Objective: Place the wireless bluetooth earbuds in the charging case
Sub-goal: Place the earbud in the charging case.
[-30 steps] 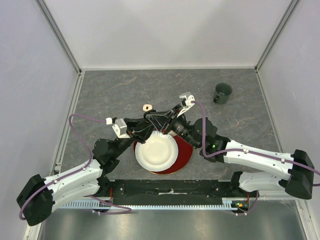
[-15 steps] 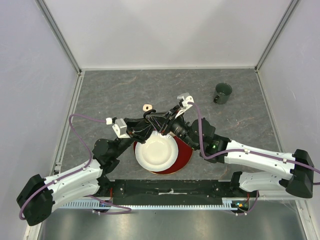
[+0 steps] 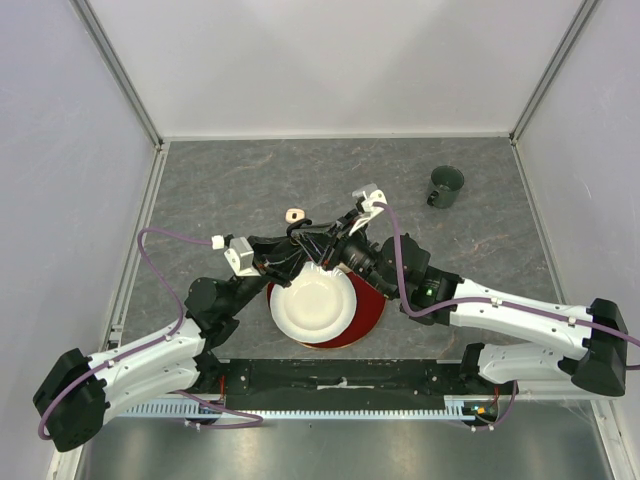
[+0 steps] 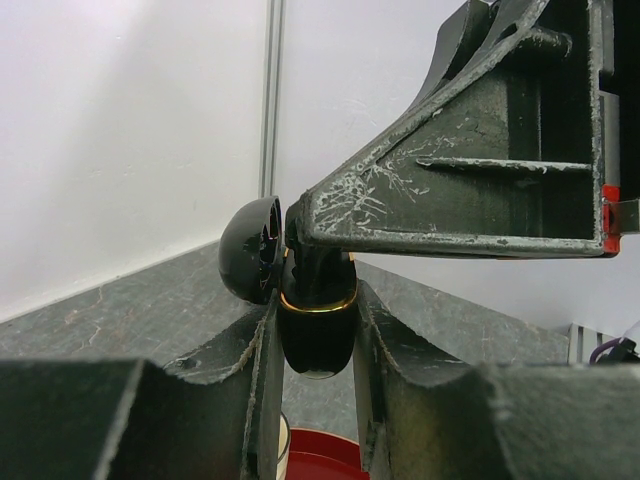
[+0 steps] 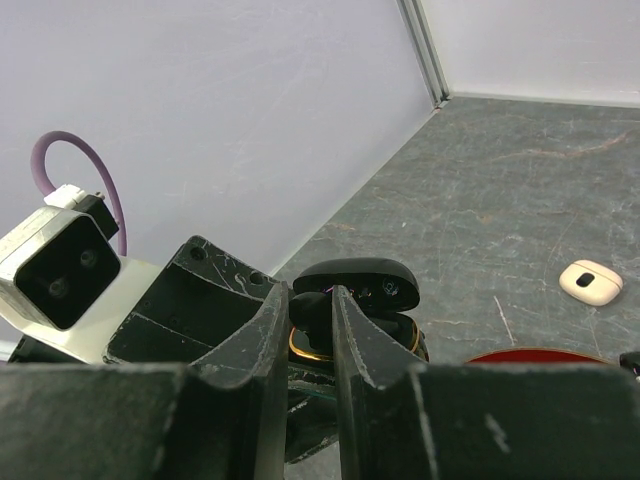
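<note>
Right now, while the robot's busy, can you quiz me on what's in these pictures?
1. True or false: the black charging case has its lid open.
2. Which claw holds the case? A. left claw B. the other one C. neither
3. Fill in: the white plate rests on the ___ plate.
Key: 1 true; 2 A; 3 red plate.

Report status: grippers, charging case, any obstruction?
Left gripper jaws shut on open charging case. Right gripper jaws pinch what looks like black earbud at its mouth. No obstruction visible.
</note>
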`<state>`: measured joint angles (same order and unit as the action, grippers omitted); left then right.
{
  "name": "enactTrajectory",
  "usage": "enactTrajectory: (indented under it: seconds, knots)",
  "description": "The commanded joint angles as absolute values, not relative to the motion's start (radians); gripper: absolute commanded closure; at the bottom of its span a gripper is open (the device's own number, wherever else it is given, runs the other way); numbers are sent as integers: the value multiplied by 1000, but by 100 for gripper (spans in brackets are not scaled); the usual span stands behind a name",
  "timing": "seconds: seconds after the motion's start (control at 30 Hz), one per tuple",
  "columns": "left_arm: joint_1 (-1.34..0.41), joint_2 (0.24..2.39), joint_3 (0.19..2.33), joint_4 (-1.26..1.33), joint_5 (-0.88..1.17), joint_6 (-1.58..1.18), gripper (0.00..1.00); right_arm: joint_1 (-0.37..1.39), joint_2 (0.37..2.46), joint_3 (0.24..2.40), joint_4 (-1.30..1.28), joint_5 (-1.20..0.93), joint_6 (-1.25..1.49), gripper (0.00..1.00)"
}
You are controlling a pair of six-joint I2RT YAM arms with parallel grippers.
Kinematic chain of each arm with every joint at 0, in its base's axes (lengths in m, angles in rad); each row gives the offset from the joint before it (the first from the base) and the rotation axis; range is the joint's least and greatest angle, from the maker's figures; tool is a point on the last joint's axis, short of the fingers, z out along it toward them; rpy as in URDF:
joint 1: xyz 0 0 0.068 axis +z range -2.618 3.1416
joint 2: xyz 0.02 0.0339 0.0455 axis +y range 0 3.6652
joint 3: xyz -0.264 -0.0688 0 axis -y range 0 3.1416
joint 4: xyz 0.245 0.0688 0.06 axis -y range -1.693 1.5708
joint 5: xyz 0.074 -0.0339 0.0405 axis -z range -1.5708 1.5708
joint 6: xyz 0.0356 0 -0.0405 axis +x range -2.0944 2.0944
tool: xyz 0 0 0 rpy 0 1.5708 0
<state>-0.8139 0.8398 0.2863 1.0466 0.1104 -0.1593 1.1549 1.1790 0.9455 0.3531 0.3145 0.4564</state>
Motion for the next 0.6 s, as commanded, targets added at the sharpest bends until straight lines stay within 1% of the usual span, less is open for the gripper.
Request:
enactTrajectory:
  seconds: [0.0, 0.23, 0.53, 0.57]
  knots:
    - [-813, 816, 298, 1186, 81, -152, 98, 1157, 1183, 976, 262, 327, 422, 75]
    - [-811, 815, 296, 1178, 81, -149, 98, 1158, 1170, 982, 262, 310, 420, 75]
    - [-811, 816, 299, 1169, 83, -146, 98, 1158, 1151, 974, 288, 285, 416, 73]
    - [-813, 816, 301, 1167, 84, -146, 98, 1158, 1149, 974, 288, 285, 416, 71]
